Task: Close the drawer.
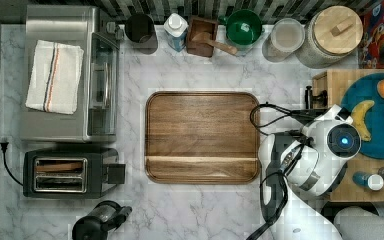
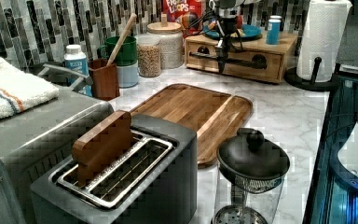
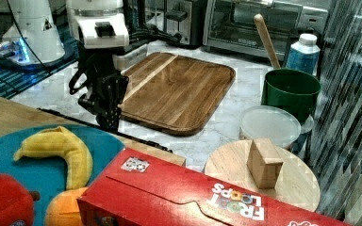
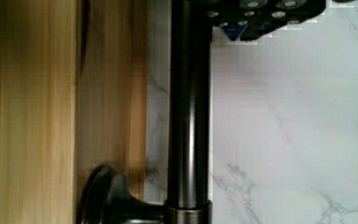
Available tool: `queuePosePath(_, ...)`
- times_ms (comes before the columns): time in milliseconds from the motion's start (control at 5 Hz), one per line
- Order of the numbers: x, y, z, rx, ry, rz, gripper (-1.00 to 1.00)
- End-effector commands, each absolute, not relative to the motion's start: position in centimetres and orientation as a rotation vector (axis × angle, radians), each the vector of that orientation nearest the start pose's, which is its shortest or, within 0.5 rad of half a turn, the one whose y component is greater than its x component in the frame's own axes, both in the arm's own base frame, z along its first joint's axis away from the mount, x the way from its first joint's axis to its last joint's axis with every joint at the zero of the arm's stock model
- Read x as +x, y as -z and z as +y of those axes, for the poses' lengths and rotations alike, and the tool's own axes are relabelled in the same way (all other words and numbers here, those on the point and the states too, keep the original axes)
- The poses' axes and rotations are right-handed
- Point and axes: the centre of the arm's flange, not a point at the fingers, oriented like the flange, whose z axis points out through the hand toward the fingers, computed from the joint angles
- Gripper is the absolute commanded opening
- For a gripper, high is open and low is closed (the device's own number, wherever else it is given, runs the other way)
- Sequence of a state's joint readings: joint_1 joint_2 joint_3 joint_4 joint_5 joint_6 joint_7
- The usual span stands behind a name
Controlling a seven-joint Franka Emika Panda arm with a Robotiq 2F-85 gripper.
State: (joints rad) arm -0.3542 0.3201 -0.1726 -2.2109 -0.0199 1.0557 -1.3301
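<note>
The drawer (image 2: 242, 65) is a light wood front in the stand (image 1: 330, 82) that carries the blue plate, with a long black bar handle (image 2: 200, 55). Its front sits almost flush with the stand. My gripper (image 2: 222, 63) hangs straight down in front of the handle, about mid-length. In the right view the gripper (image 3: 107, 121) reaches the thin black handle (image 3: 141, 140) from the counter side. The wrist view shows the handle (image 4: 189, 116) up close beside the drawer front (image 4: 107, 93), with a thin dark seam in the wood.
A dark wood cutting board (image 1: 202, 136) lies mid-counter, just off the stand. A paper towel roll (image 2: 324, 39) stands beside the stand. The blue plate (image 1: 375, 135) holds toy fruit. Jars, a green pot, a toaster and a toaster oven line the counter's edges.
</note>
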Motion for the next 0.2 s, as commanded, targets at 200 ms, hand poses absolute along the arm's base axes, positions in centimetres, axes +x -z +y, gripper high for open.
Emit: queuePosePath(200, 47.53, -31.87, -39.78, -3.393, 0.306, 0.09, -1.0)
